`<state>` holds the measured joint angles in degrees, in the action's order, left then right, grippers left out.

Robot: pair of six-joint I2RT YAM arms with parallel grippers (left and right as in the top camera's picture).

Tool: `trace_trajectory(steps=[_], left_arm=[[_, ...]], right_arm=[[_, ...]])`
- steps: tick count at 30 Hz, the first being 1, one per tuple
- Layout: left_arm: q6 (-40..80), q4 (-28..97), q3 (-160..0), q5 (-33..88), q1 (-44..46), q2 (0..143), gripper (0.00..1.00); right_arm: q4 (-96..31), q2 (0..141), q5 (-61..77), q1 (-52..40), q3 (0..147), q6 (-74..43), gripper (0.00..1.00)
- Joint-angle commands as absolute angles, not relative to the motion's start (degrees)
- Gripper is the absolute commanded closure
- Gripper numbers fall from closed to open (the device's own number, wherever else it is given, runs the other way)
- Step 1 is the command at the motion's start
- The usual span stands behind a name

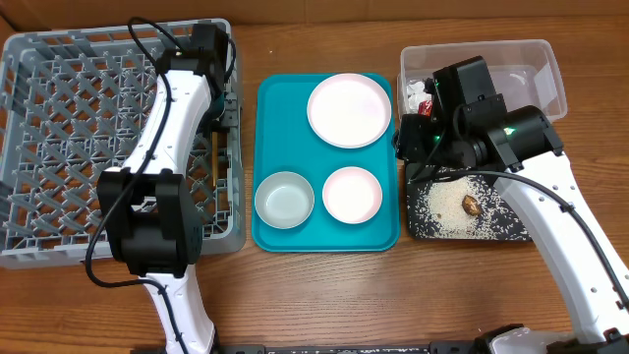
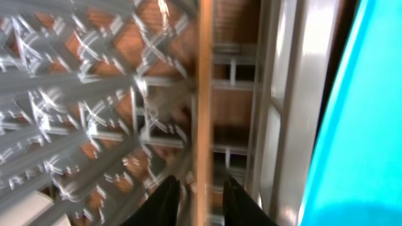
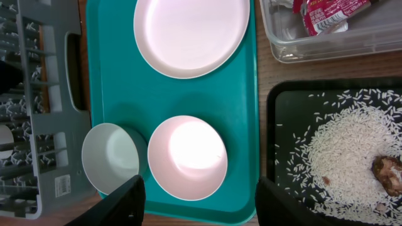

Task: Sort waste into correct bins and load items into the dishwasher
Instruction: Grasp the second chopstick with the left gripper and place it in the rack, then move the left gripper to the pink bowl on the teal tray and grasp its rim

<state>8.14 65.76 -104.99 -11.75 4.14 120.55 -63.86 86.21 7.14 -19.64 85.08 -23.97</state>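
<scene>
- The left hand (image 2: 201, 191) hangs over the right side of the large square grey plastic dish rack (image 1: 59, 147). Its two dark fingers (image 2: 166, 201) stand a little apart with a thin wooden chopstick (image 2: 203, 94) running between them. In the blurred wrist view neither finger seems to press on it.
- That chopstick runs lengthwise just inside the rack's right wall, above the lattice floor; whether it rests on the floor I cannot tell.
- It looks light, stiff and smooth. By its shape it would roll easily and might drop through a gap in the grid, so a pinch across its middle, square to its length, seems the safest hold.
- The right hand (image 3: 200, 185) is about half open and empty, hovering by the right edge of the flat teal tray (image 3: 119, 75), which holds a small white bowl.
- The tray also carries a round white plate (image 3: 191, 31) and a pale deep cup (image 3: 110, 157) just beside the bowl.
- All three look hard, glossy, slippery and breakable, so the rim is the likely place to grip. The flat plate is probably the hardest to get under.
- A crumpled red-and-white plastic wrapper (image 3: 323, 16), light and soft, lies in the clear rectangular plastic tub (image 3: 314, 50).
- Scattered white rice grains (image 3: 342, 144) and a small brown food lump (image 3: 389, 176) lie in the shallow black rectangular tray (image 3: 282, 107).
- Everything sits on a brown wood-grain worktop (image 1: 324, 295); nothing of the room beyond it shows.
</scene>
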Motion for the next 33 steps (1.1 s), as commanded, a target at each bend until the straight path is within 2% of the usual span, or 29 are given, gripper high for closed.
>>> trace_trajectory(steps=[1, 4, 9, 14, 22, 33], left_arm=[[7.88, 68.86, -110.17, -7.14, 4.58, 118.24, 0.73], [7.9, 72.25, -113.91, -2.7, 4.93, 115.57, 0.72], [8.25, 75.9, -115.0, 8.82, 8.67, 110.59, 0.65], [12.58, 77.95, -111.83, 8.86, 15.0, 110.61, 0.65], [14.94, 66.22, -98.52, 5.3, 25.65, 112.01, 0.6], [13.08, 48.42, -82.63, 7.53, 28.93, 112.4, 0.62]], right_arm=[[-63.51, 85.95, 7.16, -19.86, 85.82, -24.03, 0.42], [-63.53, 85.95, 7.16, -19.86, 85.82, -24.03, 0.43], [-63.57, 85.95, 7.16, -19.86, 85.82, -24.03, 0.43], [-63.53, 85.95, 7.16, -19.86, 85.82, -24.03, 0.42], [-63.57, 85.95, 7.16, -19.86, 85.82, -24.03, 0.42], [-63.31, 85.95, 7.16, -19.86, 85.82, -24.03, 0.42]])
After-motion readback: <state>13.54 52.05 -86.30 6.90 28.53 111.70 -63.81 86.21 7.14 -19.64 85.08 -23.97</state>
